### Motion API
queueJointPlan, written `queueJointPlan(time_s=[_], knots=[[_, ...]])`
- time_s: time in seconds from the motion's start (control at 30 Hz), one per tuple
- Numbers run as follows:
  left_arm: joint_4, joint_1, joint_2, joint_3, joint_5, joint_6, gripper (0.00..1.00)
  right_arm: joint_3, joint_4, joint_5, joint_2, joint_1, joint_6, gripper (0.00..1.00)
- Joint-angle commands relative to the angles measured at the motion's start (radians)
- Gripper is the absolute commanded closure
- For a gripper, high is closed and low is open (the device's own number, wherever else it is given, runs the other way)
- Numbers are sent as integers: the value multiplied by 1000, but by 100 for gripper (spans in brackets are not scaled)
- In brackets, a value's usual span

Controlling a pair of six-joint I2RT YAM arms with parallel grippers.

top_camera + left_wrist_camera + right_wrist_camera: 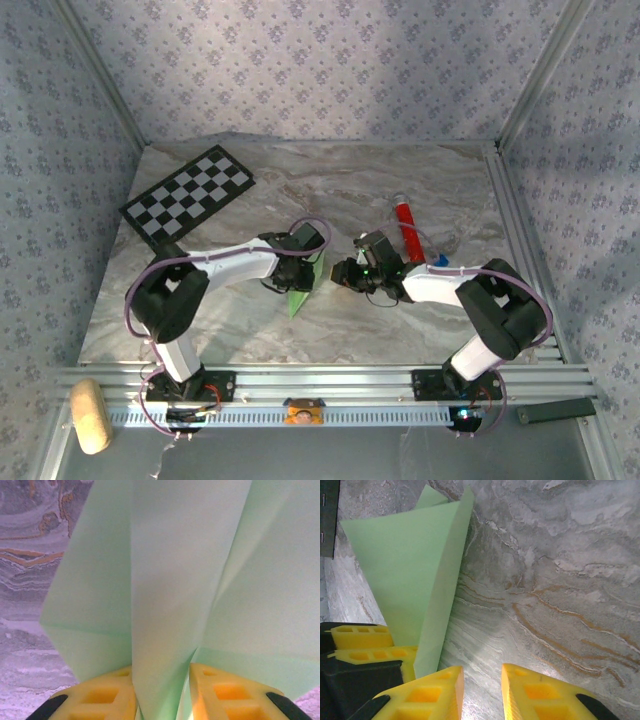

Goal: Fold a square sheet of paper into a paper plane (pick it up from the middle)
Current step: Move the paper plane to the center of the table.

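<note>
The square sheet of paper [303, 292], light green and folded into a pointed shape with several creases, stands on edge near the table's middle. My left gripper [298, 268] is above it. In the left wrist view the folded paper [170, 570] rises between the yellow fingers [107, 692], and my left gripper [161, 672] is part open around its centre ridge. My right gripper [345, 275] hovers just right of the paper. In the right wrist view my right gripper [482, 690] is open over bare marble, with the paper [405, 565] to its left, apart from it.
A red tube [406, 228] lies behind the right arm. A black-and-white checkerboard [188, 195] lies at the far left of the marble table [420, 190]. A cork-coloured block [90, 415] sits off the table at the near left. The left gripper's fingers [362, 639] show beside the paper.
</note>
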Motion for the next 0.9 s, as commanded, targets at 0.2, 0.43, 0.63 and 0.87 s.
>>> queueJointPlan(time_s=[0.2, 0.43, 0.63, 0.87], knots=[[2, -9, 12, -4, 22, 3, 76, 19, -36, 11, 0, 7, 6, 73], [5, -12, 30, -4, 19, 7, 77, 22, -39, 13, 2, 8, 5, 73], [5, -19, 50, 3, 14, 8, 75, 26, -42, 8, 6, 7, 3, 73], [35, -34, 38, -3, -19, 15, 76, 28, -40, 11, 9, 7, 4, 73]])
